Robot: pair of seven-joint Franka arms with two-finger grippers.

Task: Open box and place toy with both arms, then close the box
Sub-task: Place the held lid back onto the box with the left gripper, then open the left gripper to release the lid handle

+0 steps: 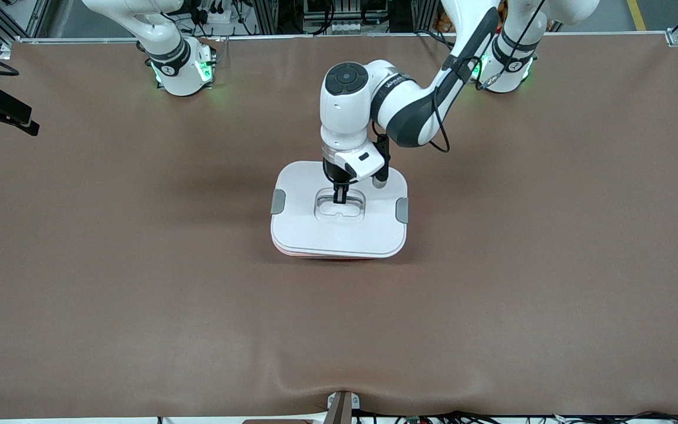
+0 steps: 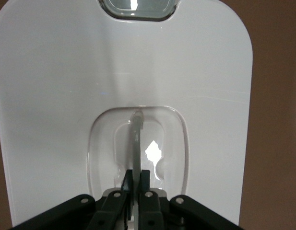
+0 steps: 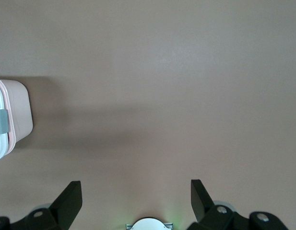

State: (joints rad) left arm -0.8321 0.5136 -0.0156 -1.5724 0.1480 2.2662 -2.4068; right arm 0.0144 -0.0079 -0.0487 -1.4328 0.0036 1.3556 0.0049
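One box: the box (image 1: 339, 215) is sitting mid-table, lid (image 2: 66, 96) on.
Handling: probably light, stiff, slippery plastic; the handle (image 2: 136, 139) is the best hold.
Left gripper (image 1: 339, 199): pinching that handle, fingers tight together.
Right gripper (image 3: 136, 197): waiting wide open, holding nothing, over bare table (image 3: 162, 72) beside the box.
Contents: cannot tell; no toy showing.

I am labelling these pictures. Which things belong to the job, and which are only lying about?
Belong to the job:
- box, lid on
- handle in the lid, pinched by the left gripper
- right gripper, open over bare table, waiting

Only lying about:
- brown mat
- no toy in view
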